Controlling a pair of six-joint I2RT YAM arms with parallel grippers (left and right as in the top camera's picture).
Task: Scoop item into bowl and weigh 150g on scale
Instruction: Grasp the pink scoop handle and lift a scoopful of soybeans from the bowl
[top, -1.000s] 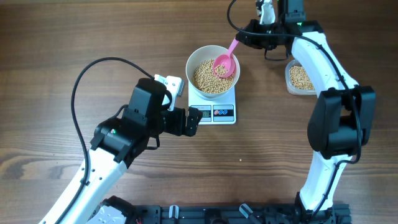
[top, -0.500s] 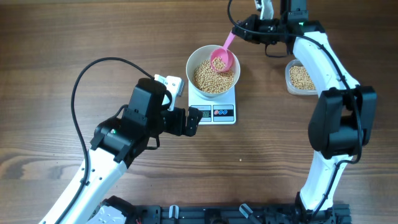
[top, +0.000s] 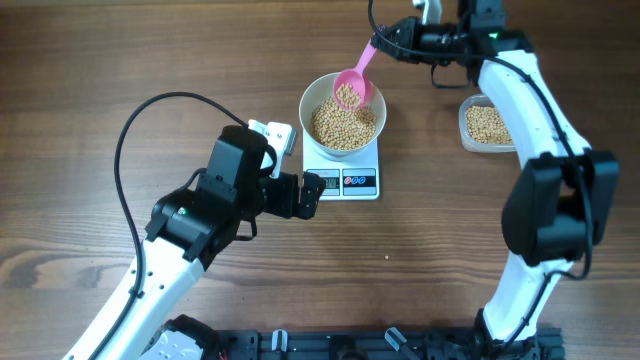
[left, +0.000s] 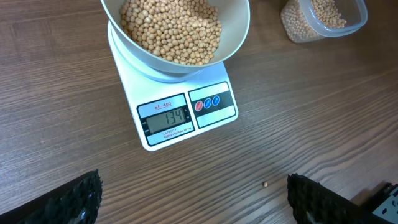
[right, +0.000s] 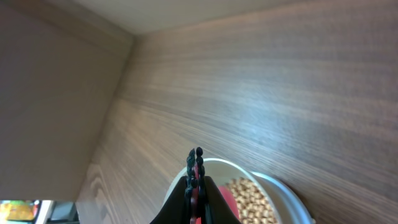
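Observation:
The white bowl (top: 316, 92) holds many tan beans (top: 338, 127) and stands on the white scale (top: 367, 163). In the left wrist view the scale (left: 219, 113) shows 134 on its display below the bowl (left: 239, 31). A pink scoop (top: 349, 91) carrying some beans hangs over the bowl's far side. My right gripper (top: 385, 45) is shut on its handle, and the right wrist view shows the gripper (right: 197, 155) clamped on the pink handle above the bowl (right: 249, 171). My left gripper (top: 312, 190) stands open and empty just left of the scale, its fingers (left: 81, 199) wide apart.
A clear plastic tub (top: 466, 135) with more beans sits to the right of the scale, also in the left wrist view as a tub (left: 357, 15). One stray bean (left: 265, 184) lies on the wooden table in front of the scale.
The right gripper has drawn the scoop up and toward the bowl's far rim, now carrying beans. The left arm has not moved.

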